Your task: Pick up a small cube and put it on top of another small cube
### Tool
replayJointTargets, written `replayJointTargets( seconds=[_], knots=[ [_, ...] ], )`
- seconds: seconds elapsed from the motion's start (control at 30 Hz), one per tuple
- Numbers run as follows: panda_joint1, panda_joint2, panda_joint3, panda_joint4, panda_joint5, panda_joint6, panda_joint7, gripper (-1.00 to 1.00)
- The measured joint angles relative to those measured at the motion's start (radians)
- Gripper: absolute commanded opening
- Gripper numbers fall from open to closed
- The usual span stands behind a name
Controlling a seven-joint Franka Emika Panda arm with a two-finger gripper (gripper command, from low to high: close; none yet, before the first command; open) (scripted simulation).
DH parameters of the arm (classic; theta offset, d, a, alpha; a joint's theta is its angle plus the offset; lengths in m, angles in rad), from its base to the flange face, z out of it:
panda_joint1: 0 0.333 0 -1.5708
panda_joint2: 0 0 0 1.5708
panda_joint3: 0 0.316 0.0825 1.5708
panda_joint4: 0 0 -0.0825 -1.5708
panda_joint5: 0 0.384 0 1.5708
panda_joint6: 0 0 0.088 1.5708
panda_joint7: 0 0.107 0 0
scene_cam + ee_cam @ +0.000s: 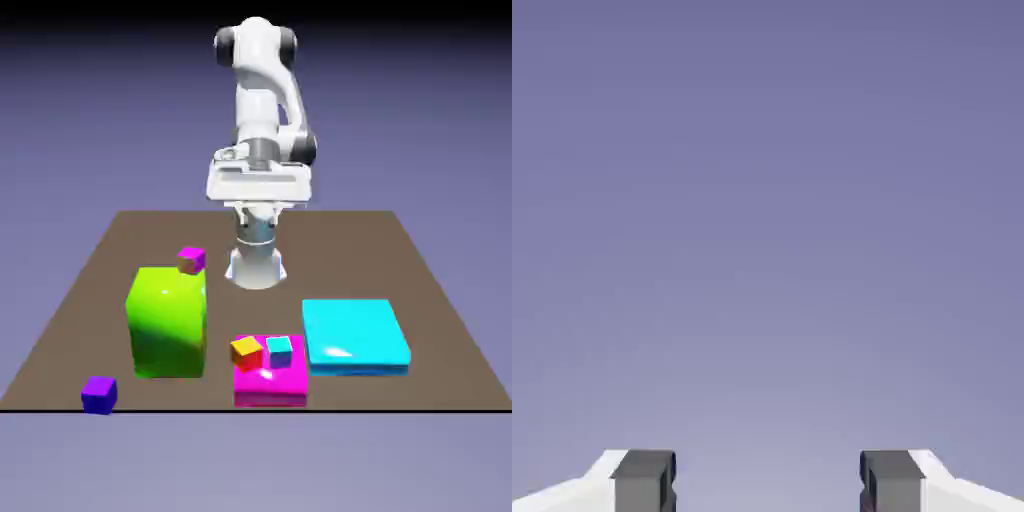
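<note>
Your small violet-blue cube [99,395] sits just off the green block [168,325], toward the exterior view's left and nearer the camera, by the worktop's [360,250] near edge. Your end effector [768,482] is spread wide w/ nothing btwn the tips, behind the block and toward the exterior view's right. Handling, your best guess: cube's light, stiff, not esp. fragile; glossy faces may slip, so pinch two opp. side faces square, abt mid-height, pads flat, mod. force. Keep off corners, or it may twist on you. Top stays free for you to judge level. No brands, labels or writing you can read.
</note>
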Motion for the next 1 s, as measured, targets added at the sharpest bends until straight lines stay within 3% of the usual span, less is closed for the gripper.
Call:
replayJointTargets(
  seconds=[1.0],
  knots=[
    [-0.235, 1.087, -0.458, 1.019, 0.757, -1.095, 0.342, 0.00]
  ],
)
